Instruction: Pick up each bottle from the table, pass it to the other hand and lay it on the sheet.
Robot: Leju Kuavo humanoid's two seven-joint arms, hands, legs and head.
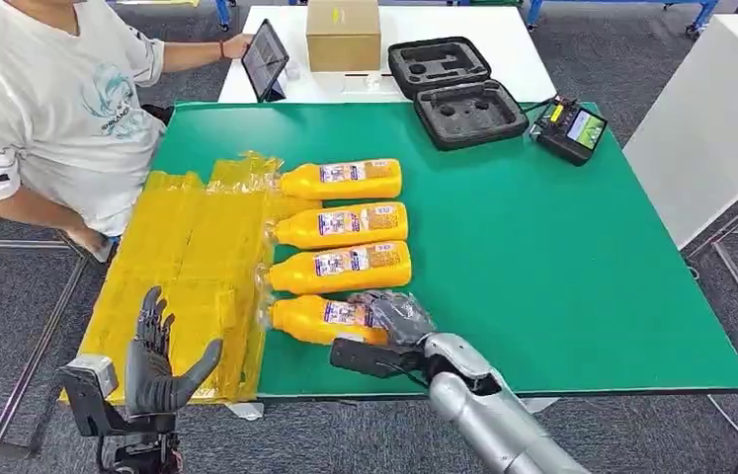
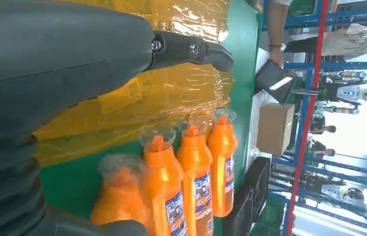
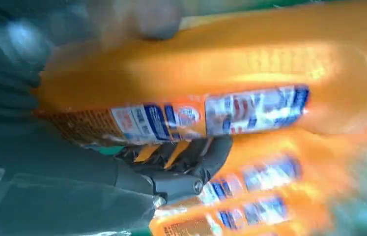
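Note:
Several orange bottles lie side by side on the green table (image 1: 562, 257), caps toward the yellow sheet (image 1: 182, 262). My right hand (image 1: 394, 318) grips the base end of the nearest bottle (image 1: 313, 319); in the right wrist view its fingers (image 3: 206, 157) curl around that bottle (image 3: 220, 78). The other bottles (image 1: 340, 224) lie just beyond it. My left hand (image 1: 155, 360) is open over the sheet's near edge, holding nothing. The left wrist view shows the left hand (image 2: 48, 64) above the sheet (image 2: 171, 93) with the bottles (image 2: 196, 172) in a row beyond.
A person in a white shirt (image 1: 48, 99) sits at the table's far left, next to the sheet. A tablet (image 1: 266, 57), a cardboard box (image 1: 343, 33), an open black case (image 1: 455, 89) and a handheld controller (image 1: 570, 128) stand at the back. A white cabinet (image 1: 720, 118) is on the right.

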